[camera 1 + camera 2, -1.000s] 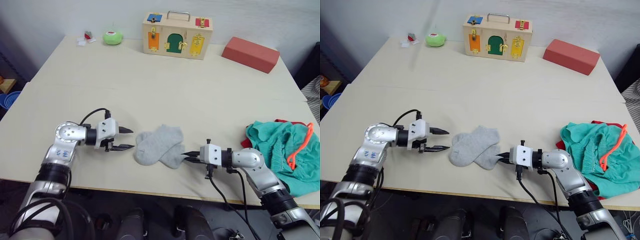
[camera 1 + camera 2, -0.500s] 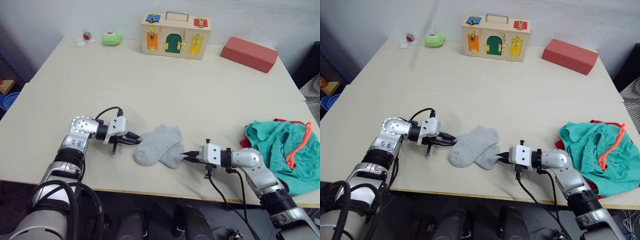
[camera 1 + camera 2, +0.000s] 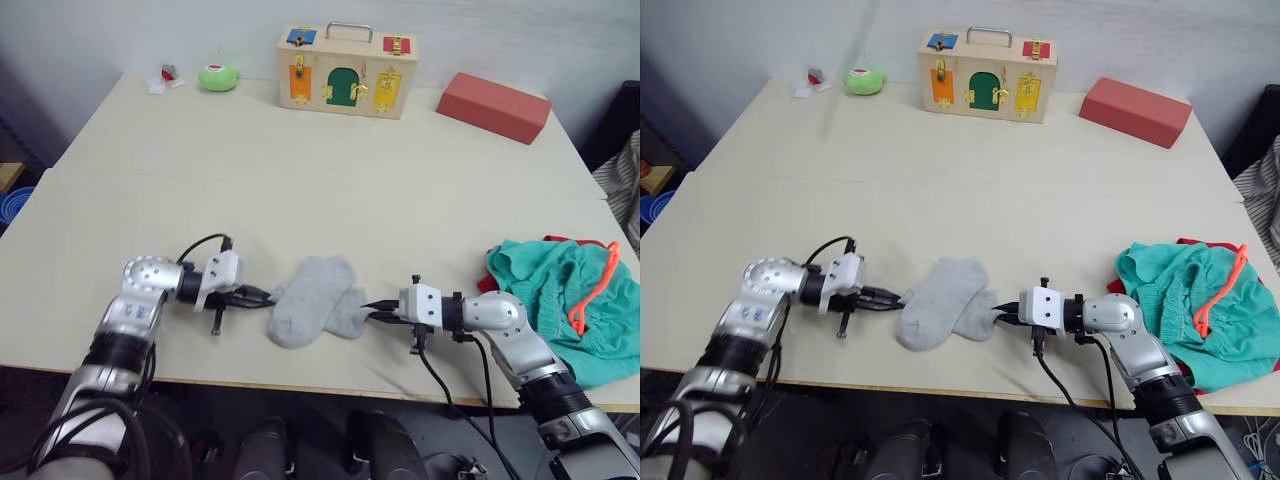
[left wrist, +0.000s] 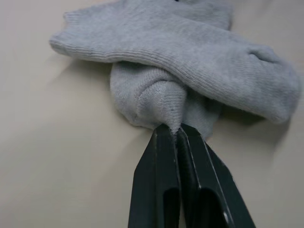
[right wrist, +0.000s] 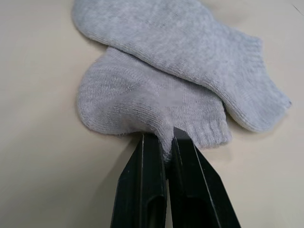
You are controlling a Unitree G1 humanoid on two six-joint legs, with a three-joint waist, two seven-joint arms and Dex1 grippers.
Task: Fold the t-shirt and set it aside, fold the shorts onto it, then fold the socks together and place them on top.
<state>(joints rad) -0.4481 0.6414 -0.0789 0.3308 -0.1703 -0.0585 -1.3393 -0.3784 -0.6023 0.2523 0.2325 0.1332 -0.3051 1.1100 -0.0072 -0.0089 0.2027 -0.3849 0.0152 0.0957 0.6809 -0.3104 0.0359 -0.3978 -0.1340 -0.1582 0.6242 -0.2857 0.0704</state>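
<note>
Head views: the left gripper [image 3: 262, 296], spread and clear of the cloth a second ago, has closed on the two soft light grey ankle socks [image 3: 315, 311] at their 9 o'clock edge — the right gripper [image 3: 375, 311] still pinches at 3 o'clock. One pair of teal-green cloth shorts [image 3: 566, 298] lies at 3 o'clock over the bright red t-shirt [image 3: 1193, 243].

Wrist views: each gripper's fingers are clenched on a sock fold — two socks overlap.

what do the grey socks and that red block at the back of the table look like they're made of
The socks: soft knit fabric, likely cotton blend; ribbed rows and fuzzy loops show, and they bunch where the left hand and right hand pinch them. The red block: matte salmon-red, crisp edges, no sheen; possibly foam or painted wood, I cannot tell which.
</note>
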